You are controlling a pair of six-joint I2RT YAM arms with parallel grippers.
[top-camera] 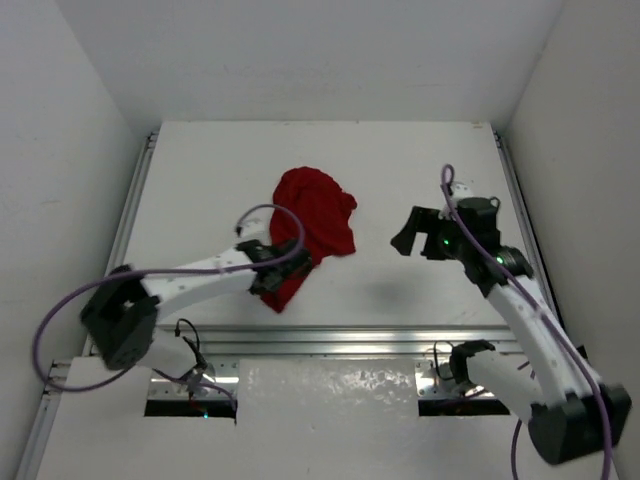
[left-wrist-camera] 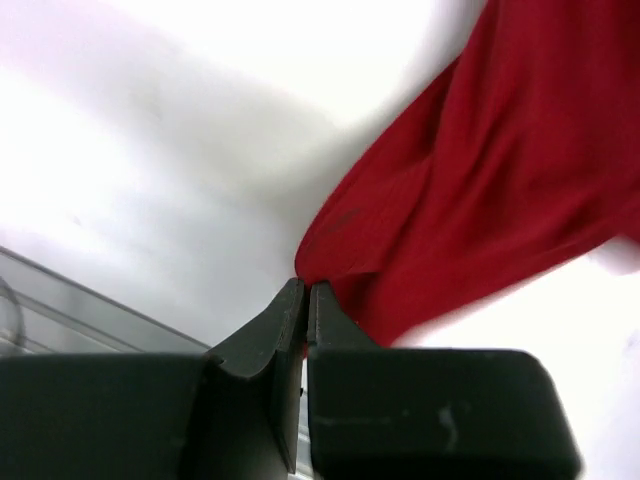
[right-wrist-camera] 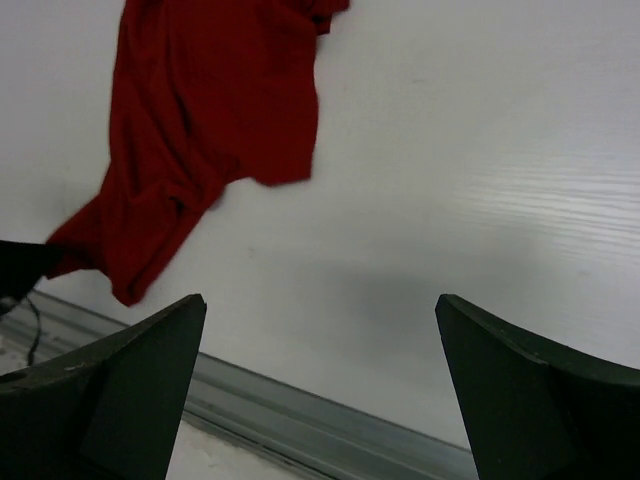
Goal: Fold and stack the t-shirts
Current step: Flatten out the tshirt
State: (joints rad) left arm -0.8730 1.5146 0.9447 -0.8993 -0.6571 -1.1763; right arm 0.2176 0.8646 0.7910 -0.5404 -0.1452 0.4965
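Left of the table's (top-camera: pixel 400 160) centre, the dark red t-shirt (top-camera: pixel 312 225) lies in a crumpled heap. Its bulk sits toward the middle and one narrow tail trails toward the near edge. Treat it as light, limp cloth with no stiffness of its own. It will probably sag and bunch wherever you lift it, and drag across the smooth white surface rather than hold a shape. A single pinch point likely gives you only a hanging rope of fabric, so you will want two spread holds on an edge, such as both ends of the hem or both shoulders. The creases hide which edge is which, so you cannot yet tell hem from sleeve. The knit looks matte, so it should not slip from the pads, but a thin bite at a corner could pull free under tension. Your left gripper (left-wrist-camera: pixel 305 290) is clenched on the very tip of that near tail, jaws pressed together with fabric between them. Your right gripper (right-wrist-camera: pixel 318 305) hangs over bare table well to the right of the shirt, fingers spread wide and holding nothing. Along the near edge runs a metal rail (top-camera: pixel 350 340) that a dragged tail could snag.
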